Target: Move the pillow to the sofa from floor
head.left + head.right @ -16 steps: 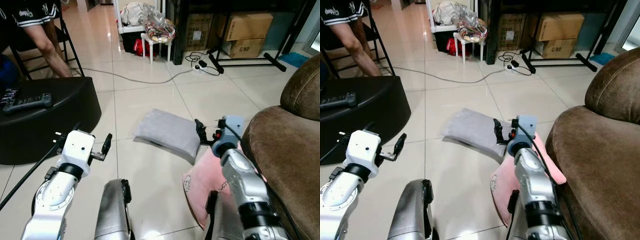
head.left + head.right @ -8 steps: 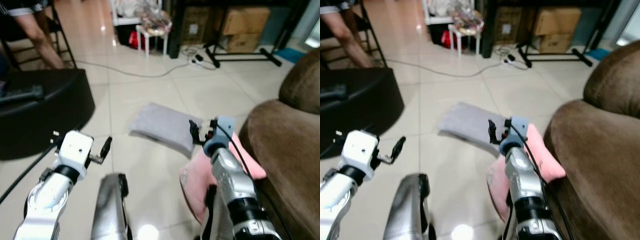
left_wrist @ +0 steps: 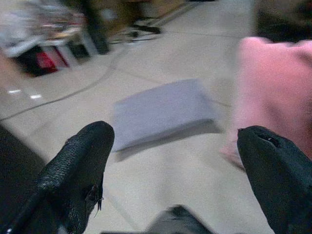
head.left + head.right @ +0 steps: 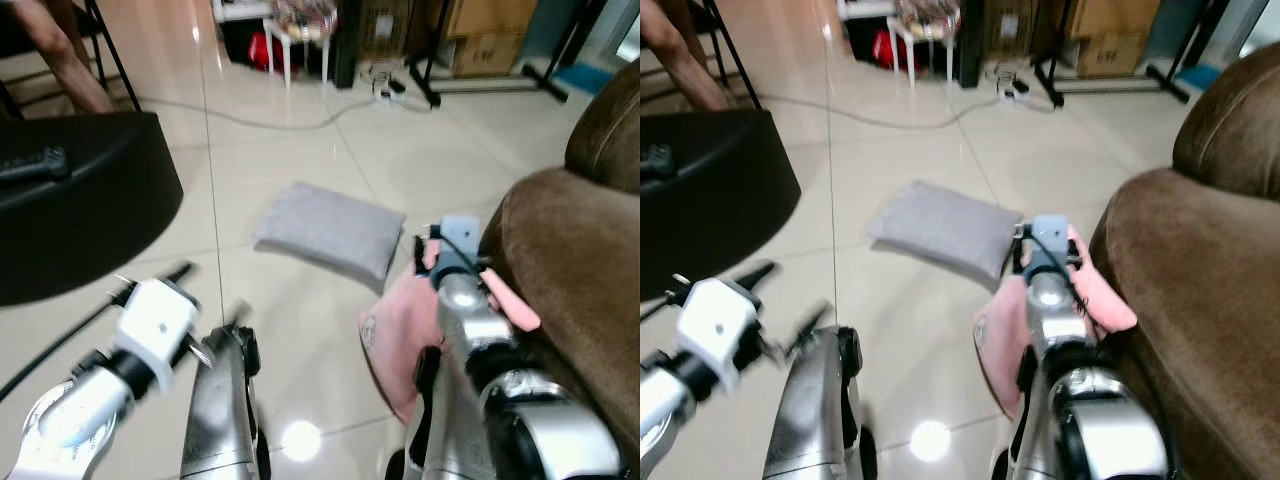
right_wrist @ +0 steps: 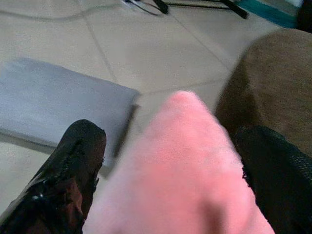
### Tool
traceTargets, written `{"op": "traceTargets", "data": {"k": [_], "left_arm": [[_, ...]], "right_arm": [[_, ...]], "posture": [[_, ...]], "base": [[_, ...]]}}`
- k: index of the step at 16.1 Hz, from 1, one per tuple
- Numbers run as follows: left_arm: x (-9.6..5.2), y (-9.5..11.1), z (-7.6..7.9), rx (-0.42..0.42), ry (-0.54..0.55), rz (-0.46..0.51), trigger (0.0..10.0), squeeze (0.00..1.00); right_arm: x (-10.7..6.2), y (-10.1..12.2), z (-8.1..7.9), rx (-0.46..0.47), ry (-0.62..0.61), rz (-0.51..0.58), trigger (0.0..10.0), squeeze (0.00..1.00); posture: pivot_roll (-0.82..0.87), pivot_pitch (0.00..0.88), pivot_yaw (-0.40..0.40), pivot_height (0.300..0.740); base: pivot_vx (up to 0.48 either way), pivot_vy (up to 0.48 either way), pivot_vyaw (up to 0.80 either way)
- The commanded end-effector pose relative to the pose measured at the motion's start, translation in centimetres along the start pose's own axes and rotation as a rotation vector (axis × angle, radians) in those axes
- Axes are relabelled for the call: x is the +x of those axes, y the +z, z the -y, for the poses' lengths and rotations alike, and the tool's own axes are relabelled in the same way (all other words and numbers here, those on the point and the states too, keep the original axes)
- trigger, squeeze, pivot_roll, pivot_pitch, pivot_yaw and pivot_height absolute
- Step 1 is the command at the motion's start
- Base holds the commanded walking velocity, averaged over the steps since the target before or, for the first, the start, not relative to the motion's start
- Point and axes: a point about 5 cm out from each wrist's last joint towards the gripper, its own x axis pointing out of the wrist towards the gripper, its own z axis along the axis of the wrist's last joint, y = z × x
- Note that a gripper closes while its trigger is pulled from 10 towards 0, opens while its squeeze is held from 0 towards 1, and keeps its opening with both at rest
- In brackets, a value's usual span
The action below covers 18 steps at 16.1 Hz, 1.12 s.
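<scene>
- Now your right gripper is hovering spread over the pink pillow leaning against the brown sofa.
- Your left gripper is hanging spread, facing the grey pillow.

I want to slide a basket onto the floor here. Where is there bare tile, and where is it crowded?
Bare tile lies between the flat grey pillow and the black rounded ottoman, and beyond the pillow toward the grey cable. It is crowded by the brown sofa, where the pink pillow leans beside the right gripper.
</scene>
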Motion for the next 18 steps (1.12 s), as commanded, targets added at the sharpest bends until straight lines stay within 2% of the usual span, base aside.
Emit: {"op": "traceTargets", "data": {"k": [1,2,3,4,7,11,13,14,15,16,17,18], "left_arm": [[-0.5,0.6,0.7,0.002,-0.071,0.003,10.0,0.00],[-0.9,0.8,1.0,0.009,-0.096,-0.004,10.0,0.00],[-1.5,1.2,1.2,0.011,-0.115,-0.008,10.0,0.00],[-1.8,1.3,1.3,0.010,-0.128,-0.013,10.0,0.00],[-3.6,1.8,1.6,0.011,-0.167,-0.060,10.0,0.00],[-5.9,2.5,1.5,0.022,-0.166,-0.114,10.0,0.00],[-6.3,2.3,1.4,0.021,-0.160,-0.136,10.0,0.00],[-6.5,2.3,1.4,0.018,-0.160,-0.143,10.0,0.00],[-6.5,2.3,1.4,0.017,-0.161,-0.145,10.0,0.00],[-6.6,2.3,1.5,0.014,-0.166,-0.151,10.0,0.00],[-6.7,2.3,1.5,0.011,-0.169,-0.153,10.0,0.00],[-6.7,2.3,1.5,0.011,-0.170,-0.154,10.0,0.00]], "right_arm": [[0.3,0.3,0.4,-0.062,-0.026,0.009,10.0,1.00],[0.4,0.2,0.8,-0.117,-0.035,-0.002,10.0,1.00],[0.5,-0.3,1.1,-0.171,-0.030,-0.034,10.0,0.65],[0.5,-0.7,1.2,-0.206,-0.027,-0.055,10.0,0.00],[0.3,-2.2,1.6,-0.316,-0.038,-0.136,10.0,0.00],[0.4,-2.4,3.3,-0.280,-0.193,-0.175,10.0,0.00],[0.4,-2.5,4.0,-0.342,-0.226,-0.177,10.0,0.00],[0.3,-2.8,4.5,-0.358,-0.235,-0.191,6.0,0.00],[0.3,-3.0,4.7,-0.360,-0.230,-0.201,4.7,0.00],[0.2,-3.5,4.7,-0.365,-0.196,-0.224,0.9,0.00],[0.1,-3.9,4.7,-0.364,-0.180,-0.235,0.0,0.00],[0.1,-4.0,4.7,-0.363,-0.179,-0.236,0.0,0.00]], "posture": [[0.09,0.137,0.011,0.428],[0.10,0.140,0.011,0.428],[0.10,0.156,0.016,0.428],[0.11,0.159,0.016,0.428],[0.14,0.191,0.026,0.428],[0.16,0.220,0.033,0.428],[0.16,0.220,0.030,0.428],[0.16,0.217,0.029,0.428],[0.15,0.215,0.029,0.428],[0.15,0.214,0.029,0.428],[0.15,0.216,0.031,0.428],[0.15,0.215,0.031,0.428]], "base": [[0.000,0.000,0.00],[0.000,0.000,0.00],[0.000,0.000,0.00],[0.000,0.000,0.00],[0.000,0.000,0.00],[0.000,0.000,0.00],[0.000,0.000,0.00],[0.000,0.000,0.00],[0.000,0.000,0.00],[0.000,0.000,0.00],[0.000,0.000,0.00],[0.000,0.000,0.00]]}}
